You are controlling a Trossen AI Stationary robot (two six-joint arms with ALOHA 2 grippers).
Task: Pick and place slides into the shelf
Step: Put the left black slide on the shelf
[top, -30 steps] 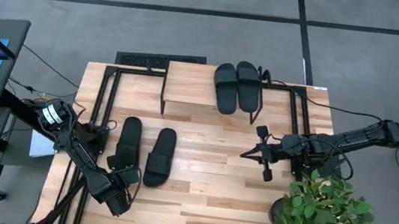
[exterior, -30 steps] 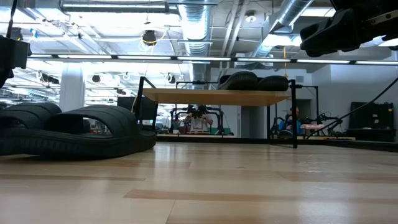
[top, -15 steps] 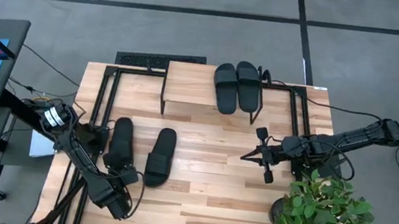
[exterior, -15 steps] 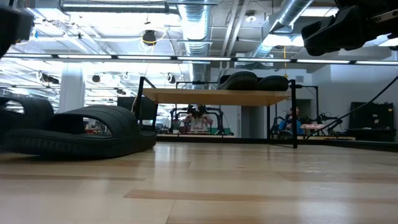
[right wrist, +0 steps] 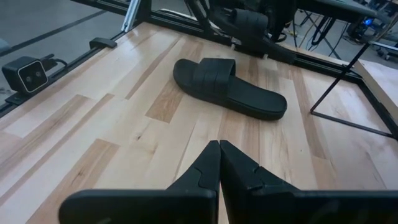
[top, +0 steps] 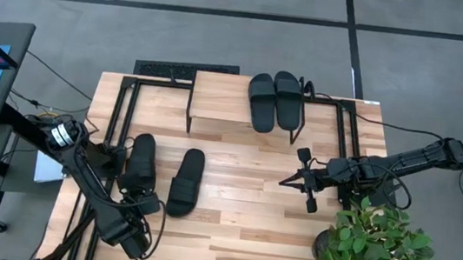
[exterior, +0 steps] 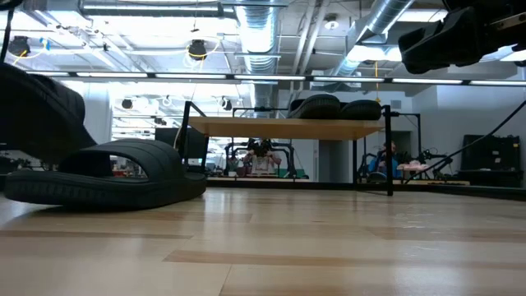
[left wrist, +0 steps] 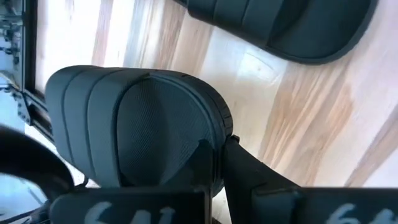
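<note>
L gripper (top: 142,205), lower left, is pinching one slide (top: 139,161) by its toe, tilting it off the table for carrying to the shelf (top: 221,103) w/ two already on top. R gripper (top: 307,191) is waiting mid-right, fingers pressed together.

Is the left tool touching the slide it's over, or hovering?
Touching. In the left wrist view the left tool is closed on the slide, finger against its sole edge. The low view shows that slide tilted up off the table.
</note>
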